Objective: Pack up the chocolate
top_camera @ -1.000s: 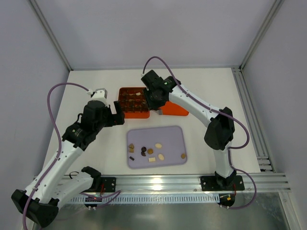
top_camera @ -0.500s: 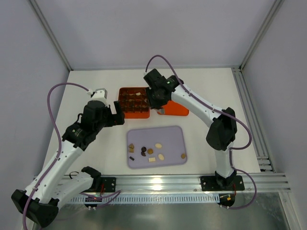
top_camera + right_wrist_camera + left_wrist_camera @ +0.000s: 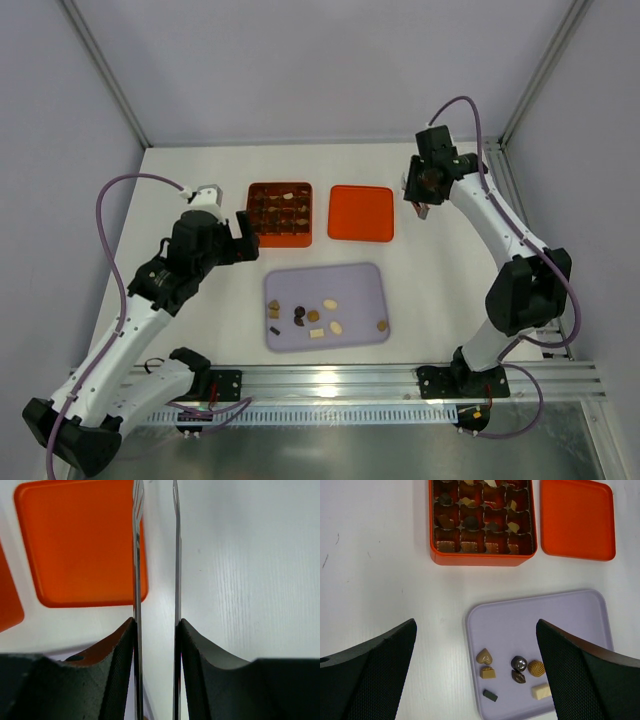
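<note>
The left gripper (image 3: 476,625) gapes wide, empty; the right gripper (image 3: 156,540) is half open (blades apart), empty. Some chocolate (image 3: 470,522) sits in the orange box (image 3: 482,559); more on the lilac tray (image 3: 560,620).

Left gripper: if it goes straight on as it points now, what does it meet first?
Probably the orange box. The left gripper, open, points forward toward it with nothing in between, though its height is hard to judge.
</note>
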{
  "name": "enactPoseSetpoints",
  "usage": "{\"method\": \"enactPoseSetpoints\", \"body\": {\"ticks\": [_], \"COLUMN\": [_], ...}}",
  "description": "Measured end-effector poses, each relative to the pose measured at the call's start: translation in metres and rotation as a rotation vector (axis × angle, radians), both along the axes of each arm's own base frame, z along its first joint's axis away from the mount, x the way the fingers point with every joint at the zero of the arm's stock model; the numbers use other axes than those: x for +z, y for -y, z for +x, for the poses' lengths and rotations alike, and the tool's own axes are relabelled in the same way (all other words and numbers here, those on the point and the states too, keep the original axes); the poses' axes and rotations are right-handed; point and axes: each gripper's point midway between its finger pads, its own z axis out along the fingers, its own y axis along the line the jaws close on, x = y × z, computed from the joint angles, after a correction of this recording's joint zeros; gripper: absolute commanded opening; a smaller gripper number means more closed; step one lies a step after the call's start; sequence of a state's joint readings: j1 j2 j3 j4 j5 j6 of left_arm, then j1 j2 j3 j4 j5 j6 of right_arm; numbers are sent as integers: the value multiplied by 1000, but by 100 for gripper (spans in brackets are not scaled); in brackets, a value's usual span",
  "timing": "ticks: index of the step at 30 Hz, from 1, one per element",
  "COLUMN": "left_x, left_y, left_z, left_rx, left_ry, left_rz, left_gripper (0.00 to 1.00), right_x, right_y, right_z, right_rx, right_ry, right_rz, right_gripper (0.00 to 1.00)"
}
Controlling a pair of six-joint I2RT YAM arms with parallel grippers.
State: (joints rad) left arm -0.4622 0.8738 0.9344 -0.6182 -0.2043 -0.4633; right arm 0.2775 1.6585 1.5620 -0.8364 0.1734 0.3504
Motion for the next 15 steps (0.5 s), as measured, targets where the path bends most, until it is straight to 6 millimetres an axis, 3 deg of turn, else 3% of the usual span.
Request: {"method": "enactPoseSetpoints", "body": {"ticks": [5,8,15], "left_x": [0,0,0], "left_y": [1,2,4], "left_z": [0,-1,-1], "left_rx": [-6,-9,-19], "left_ry": [-2,-2,-5], "left_rz": [-3,-5,-11], "left_gripper": [100,100,100], "right_x": [-43,-57,-81], "right_y": [45,64,75], "right_z": [-3,-3,10], "right_rx": [-108,-158,-189], "right_ry": [-59,-77,-87], "right_rz": [-22,-36,-53], "right_gripper": [42,42,44]}}
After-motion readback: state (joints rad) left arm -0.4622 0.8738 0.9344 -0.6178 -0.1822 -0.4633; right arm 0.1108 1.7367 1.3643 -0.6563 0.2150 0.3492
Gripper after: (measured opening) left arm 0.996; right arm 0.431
